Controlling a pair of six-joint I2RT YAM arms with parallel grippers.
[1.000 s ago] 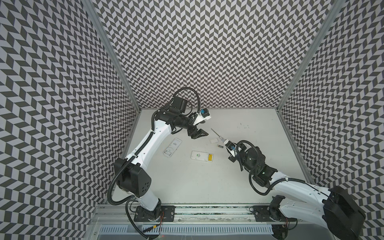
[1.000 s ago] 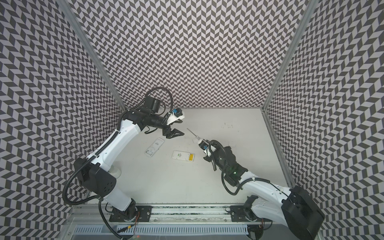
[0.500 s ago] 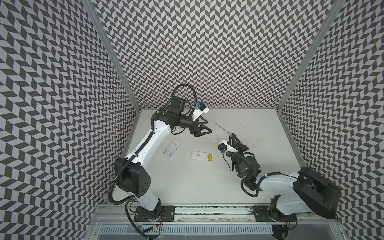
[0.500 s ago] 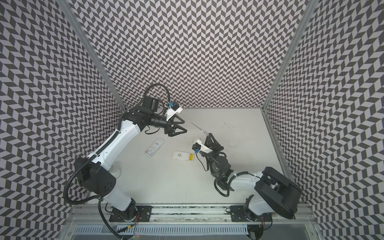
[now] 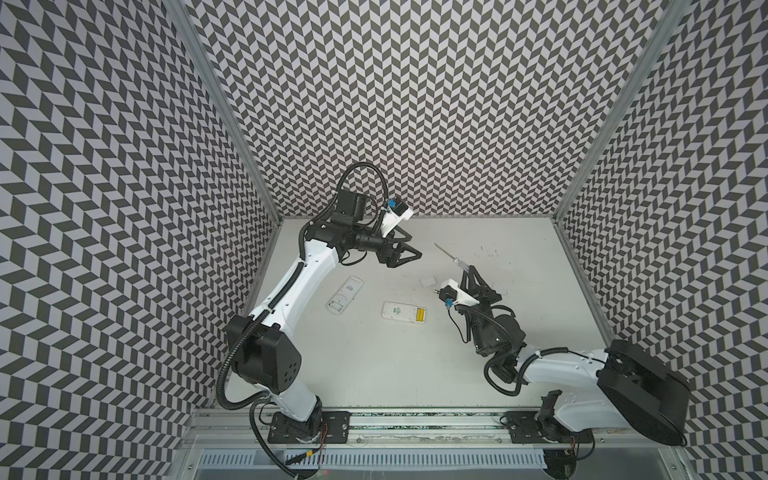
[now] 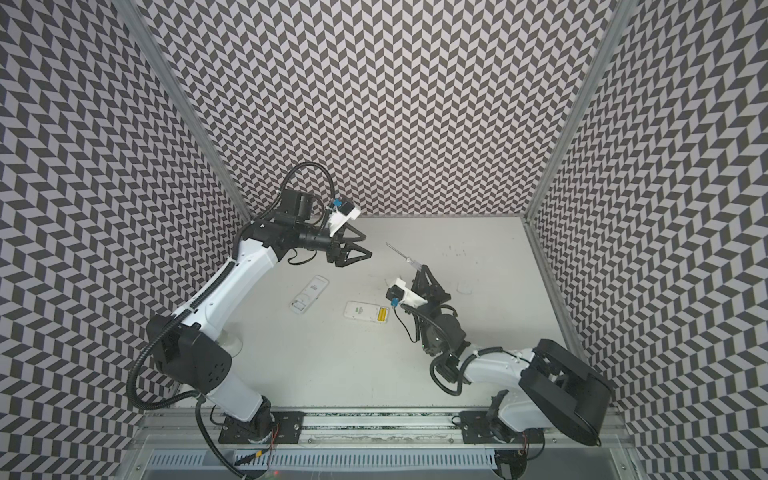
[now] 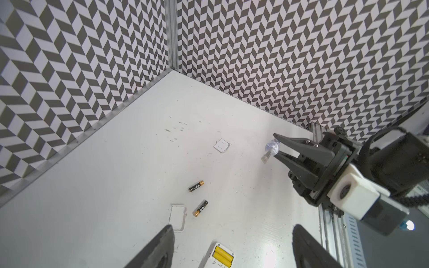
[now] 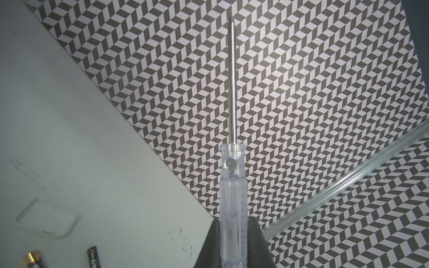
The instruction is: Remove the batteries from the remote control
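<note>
Over pale desk point(image 5: 374, 374) | right gripper point(image 5: 468, 270): just raised, pinching clear-handled metal screwdriver point(image 5: 451, 255) | left gripper point(image 5: 416, 245): risen, spread | pending: two yellow cylindrical batteries point(image 5: 420, 316) inside white remote point(image 5: 397, 311)

Left gripper point(image 5: 412, 245) hovers raised, jaws wide; right gripper point(image 5: 468, 272), tilted upward, clamps a screwdriver point(image 8: 232, 185).

The screwdriver point(image 8: 232, 185) has a clear glossy plastic handle and a polished metal shaft. The desk point(image 7: 104, 185) looks matt and lightly scuffed; the remote point(image 5: 397, 311) seems smooth plastic.

Chevron-patterned walls point(image 5: 415, 104), pale grey tabletop point(image 5: 374, 365)
</note>
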